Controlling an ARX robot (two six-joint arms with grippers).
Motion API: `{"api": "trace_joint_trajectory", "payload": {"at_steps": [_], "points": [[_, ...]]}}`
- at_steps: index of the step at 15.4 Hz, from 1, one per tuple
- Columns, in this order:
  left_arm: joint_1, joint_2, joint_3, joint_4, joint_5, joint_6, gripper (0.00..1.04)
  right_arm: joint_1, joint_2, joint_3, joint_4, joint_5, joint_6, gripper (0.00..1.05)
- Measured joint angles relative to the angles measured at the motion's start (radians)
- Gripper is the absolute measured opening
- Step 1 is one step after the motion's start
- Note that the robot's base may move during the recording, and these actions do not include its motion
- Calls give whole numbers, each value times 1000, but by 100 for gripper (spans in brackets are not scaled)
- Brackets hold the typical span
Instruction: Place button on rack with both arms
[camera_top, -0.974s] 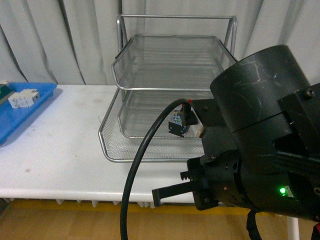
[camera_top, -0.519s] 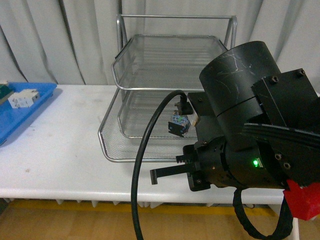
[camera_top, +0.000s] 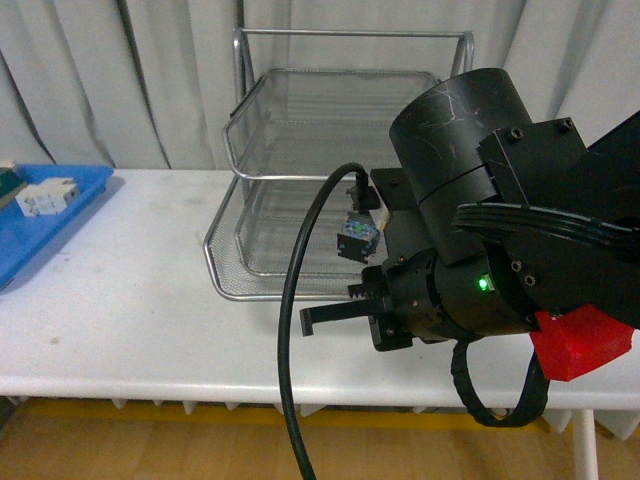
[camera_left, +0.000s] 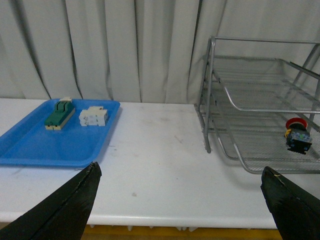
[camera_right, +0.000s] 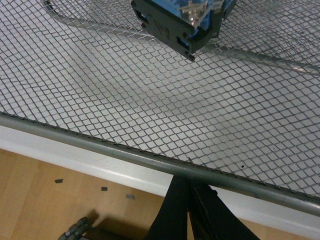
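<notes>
The button (camera_left: 298, 135) is seen inside the rack's (camera_left: 235, 110) lowest tray, resting on the mesh, red cap up and slightly tilted, long axis roughly upright. No writing can be read. Left fingers (camera_left: 75, 200) are spread wide apart. Right fingers (camera_right: 192, 210) are pressed together, holding nothing.

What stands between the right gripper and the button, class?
The rack, by its front rim and a stretch of mesh, lies between the right gripper and the button, which already sits in the lowest tier. Nothing else visible intervenes.
</notes>
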Motion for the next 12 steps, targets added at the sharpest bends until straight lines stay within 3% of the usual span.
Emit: {"api": "trace_joint_trajectory", "payload": {"at_steps": [12], "points": [[0, 0, 0, 0, 0, 0, 98, -82, 137, 256, -77, 15, -96, 2]]}}
